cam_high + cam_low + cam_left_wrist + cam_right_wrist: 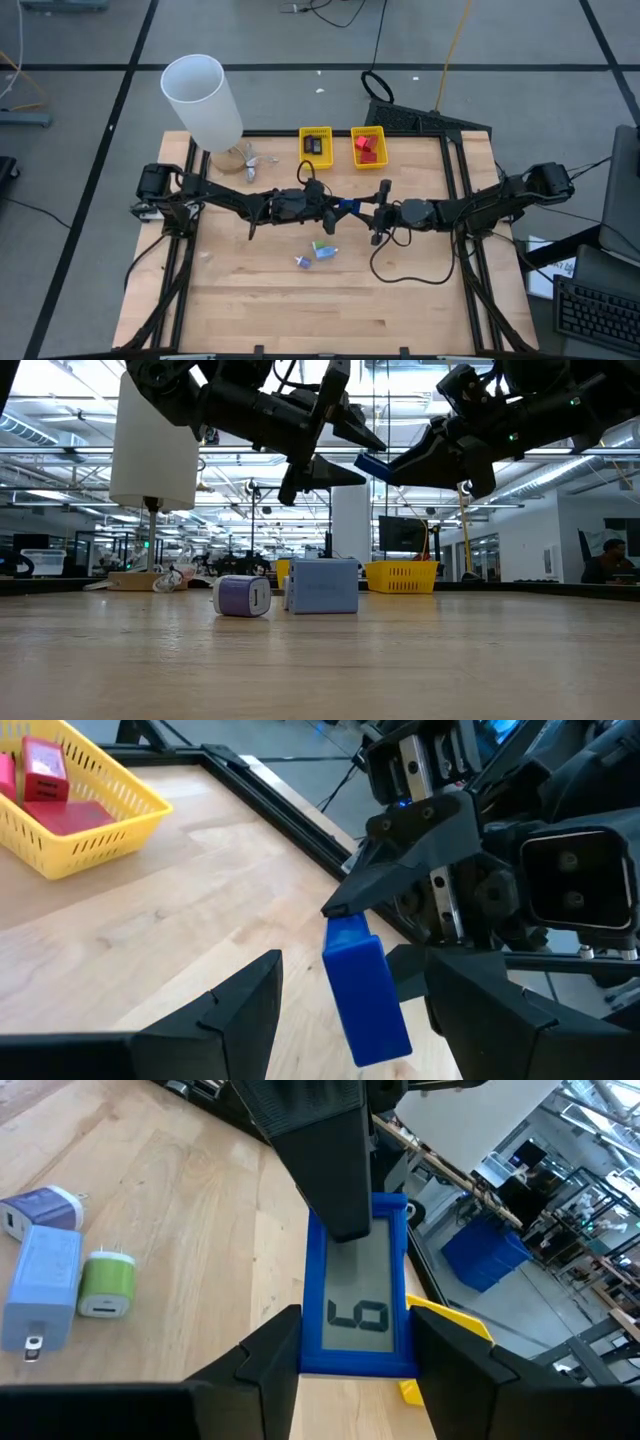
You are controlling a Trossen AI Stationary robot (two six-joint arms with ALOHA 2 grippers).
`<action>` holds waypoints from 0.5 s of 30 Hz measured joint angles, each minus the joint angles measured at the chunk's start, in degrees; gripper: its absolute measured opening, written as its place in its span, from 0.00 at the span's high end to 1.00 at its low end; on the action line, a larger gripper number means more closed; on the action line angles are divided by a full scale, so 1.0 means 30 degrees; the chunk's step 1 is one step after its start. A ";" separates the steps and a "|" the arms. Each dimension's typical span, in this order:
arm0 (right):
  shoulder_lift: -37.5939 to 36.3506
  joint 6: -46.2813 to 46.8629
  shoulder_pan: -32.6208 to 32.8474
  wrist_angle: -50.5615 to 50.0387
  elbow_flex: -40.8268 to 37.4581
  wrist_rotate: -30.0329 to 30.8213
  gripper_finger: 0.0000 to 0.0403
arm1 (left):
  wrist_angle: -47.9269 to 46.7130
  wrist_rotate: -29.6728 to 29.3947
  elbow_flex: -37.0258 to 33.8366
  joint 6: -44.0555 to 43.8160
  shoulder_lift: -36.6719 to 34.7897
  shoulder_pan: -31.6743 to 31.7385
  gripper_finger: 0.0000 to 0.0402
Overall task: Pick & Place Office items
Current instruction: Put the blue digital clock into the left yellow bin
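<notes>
right gripper [355, 1345] | grips blue item [357, 1310] | mid-air | left gripper [350, 1010] open

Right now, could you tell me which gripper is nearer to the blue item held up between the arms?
Right. The right gripper is shut on the blue item above the table; the open left gripper faces it, fingers flanking without touching.

Lighting: bright, even overhead ceiling strips, visible at 12 o'clock in the low view. Shadows: soft, faint. Glare: mild on table [250, 300]. Wrist views: foreground fingers sharp.
</notes>
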 joint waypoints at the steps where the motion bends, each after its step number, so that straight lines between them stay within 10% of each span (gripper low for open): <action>1: 0.0000 -0.0002 0.0000 0.0023 0.0000 0.0000 0.61 | 0.0000 0.0000 0.0000 0.0028 0.0000 0.0000 0.39; 15: -0.0003 0.0056 -0.0004 -0.0011 0.0000 0.0019 0.62 | -0.0066 0.0372 0.0000 0.0079 0.0000 0.0089 0.50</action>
